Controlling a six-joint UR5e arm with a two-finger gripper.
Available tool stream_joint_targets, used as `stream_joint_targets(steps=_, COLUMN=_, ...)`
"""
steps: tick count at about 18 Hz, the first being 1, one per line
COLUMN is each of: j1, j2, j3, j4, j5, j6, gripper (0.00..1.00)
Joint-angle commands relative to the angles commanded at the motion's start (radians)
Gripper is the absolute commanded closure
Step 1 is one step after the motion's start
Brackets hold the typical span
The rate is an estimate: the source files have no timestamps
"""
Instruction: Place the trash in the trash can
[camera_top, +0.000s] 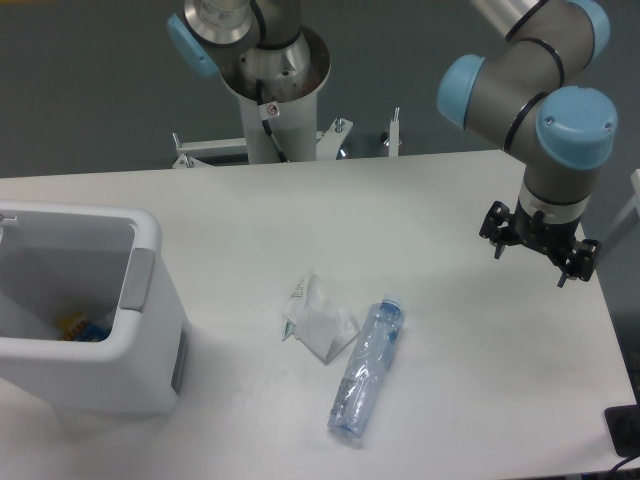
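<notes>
Approach step, by the look of it: gripper (540, 252) hanging over the table's (470, 400) right side, fingers apparently spread and pinching nothing, though hard to tell from this angle. Next, a reach left and down to crushed bluish bottle (366, 370) or crumpled white wrapper (318, 318) just beside it, both mid-table, well apart from white trash can (150, 300) at left.

The trash can (140, 300) runs off the left edge, and its walls hide most of a yellow-and-blue item (82, 327) inside. The wrapper's green print is too small to read. The end effector's (539, 252) fingers can be made out.
</notes>
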Motion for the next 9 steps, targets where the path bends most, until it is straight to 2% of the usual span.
stream_joint_targets(steps=9, j1=-0.002, j2=0.000, j3=-0.009, j4=0.002, j5=-0.024, j6=-0.014, gripper=0.00)
